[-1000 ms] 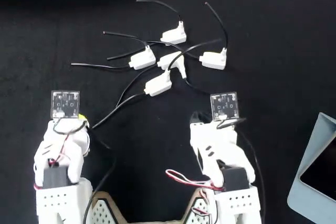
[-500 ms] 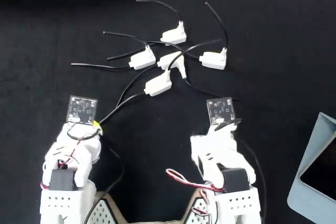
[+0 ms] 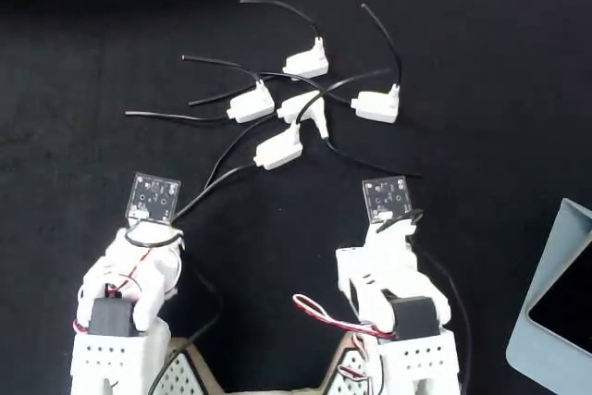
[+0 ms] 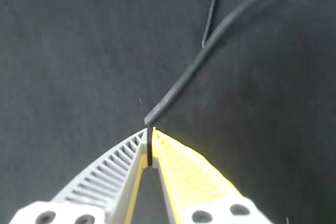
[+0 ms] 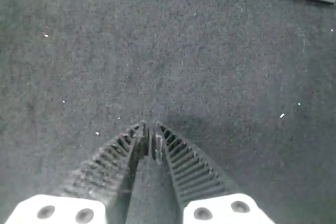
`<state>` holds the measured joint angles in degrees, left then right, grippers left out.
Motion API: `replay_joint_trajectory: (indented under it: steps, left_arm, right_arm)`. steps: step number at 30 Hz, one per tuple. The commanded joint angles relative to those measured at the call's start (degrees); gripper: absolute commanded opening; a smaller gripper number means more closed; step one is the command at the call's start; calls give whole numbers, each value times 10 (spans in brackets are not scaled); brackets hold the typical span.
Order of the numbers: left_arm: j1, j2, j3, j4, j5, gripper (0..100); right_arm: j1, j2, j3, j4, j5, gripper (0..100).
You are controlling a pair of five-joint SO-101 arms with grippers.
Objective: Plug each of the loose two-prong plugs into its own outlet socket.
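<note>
White plugs (image 3: 277,148) lie unmoved on black cloth (image 3: 481,90). Left gripper (image 4: 149,136), fingers closed, now sits farther right, near a cable end (image 4: 152,115); right gripper (image 5: 151,129), also closed, barely shifts.

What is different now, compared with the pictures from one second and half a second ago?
The left gripper swung to the right in the high view and now sits at the end of a cable. The right gripper drew back slightly. Nothing was gripped or released. The five plugs stayed in place.
</note>
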<state>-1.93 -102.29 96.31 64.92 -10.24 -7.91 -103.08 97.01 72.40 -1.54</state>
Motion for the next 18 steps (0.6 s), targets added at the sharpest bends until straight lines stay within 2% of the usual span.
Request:
replay_joint_trajectory:
  steps: [1,4,18]
  left_arm:
    - [2,-1,12,46,4,30]
    - [6,-2,12,71,4,30]
    - [2,-2,12,70,4,30]
  right_arm:
    - [8,-12,-3,4,2,15]
    - [8,-12,-3,4,2,15]
    - [8,-12,-3,4,2,15]
